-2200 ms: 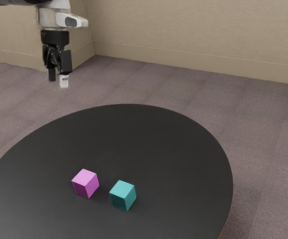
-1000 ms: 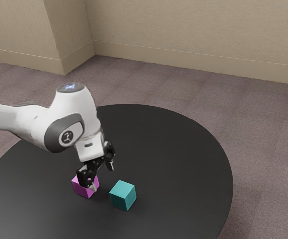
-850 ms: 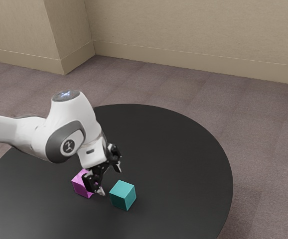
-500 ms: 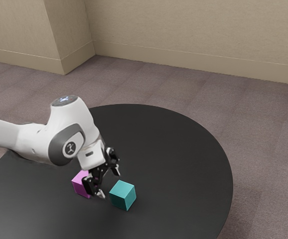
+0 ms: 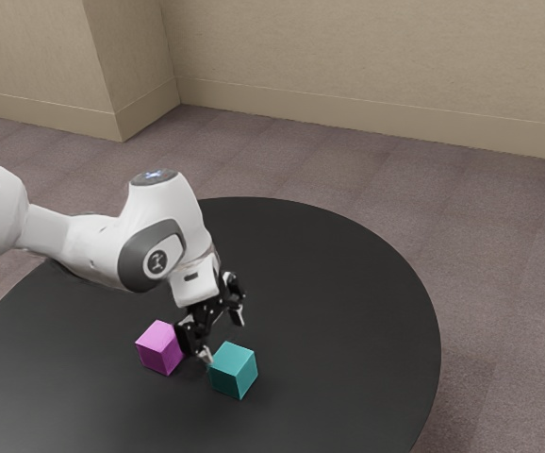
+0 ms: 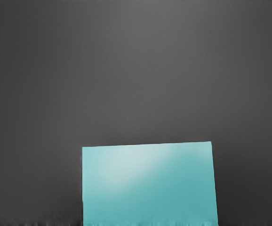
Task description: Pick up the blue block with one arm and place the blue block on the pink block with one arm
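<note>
The gripper (image 5: 218, 332) hung with jaws parted and empty just over the blue block (image 5: 233, 370), which sat on the table (image 5: 348, 302) beside the pink block (image 5: 159, 347), on the exterior view's right, apparently aligned to straddle it.

Wrist view: blue block (image 6: 148, 183) cut off at the picture's edge. Exterior view: table (image 5: 348, 302) cut off at left and lower edges; arm (image 5: 74, 247) cut off at left edge.
</note>
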